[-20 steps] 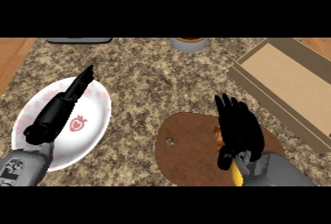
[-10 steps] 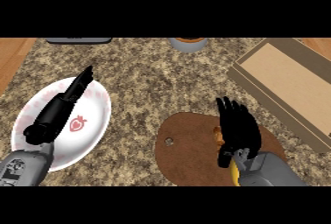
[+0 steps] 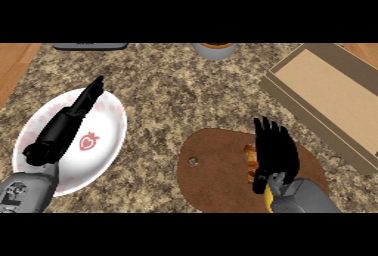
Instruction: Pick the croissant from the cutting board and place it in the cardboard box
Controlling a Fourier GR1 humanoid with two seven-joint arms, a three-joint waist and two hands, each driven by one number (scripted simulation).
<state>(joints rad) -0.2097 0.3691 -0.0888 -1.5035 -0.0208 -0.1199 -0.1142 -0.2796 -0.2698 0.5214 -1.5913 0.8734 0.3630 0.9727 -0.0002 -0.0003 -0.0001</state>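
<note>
A brown round cutting board lies on the counter at lower centre-right. On it the croissant shows only as a golden-brown strip, mostly hidden under my right hand. That hand hovers over the croissant with straight fingers pointing away from me, open. The cardboard box stands open at the upper right, its inside bare. My left hand rests open over a white plate at the left, fingers straight.
The white plate with a red strawberry mark lies at the left. A small round bowl sits at the counter's far edge, with a dark flat object at the far left. Wooden floor shows at the top left.
My right hand has drawn slightly toward me and lower over the croissant. The left hand has not moved.
</note>
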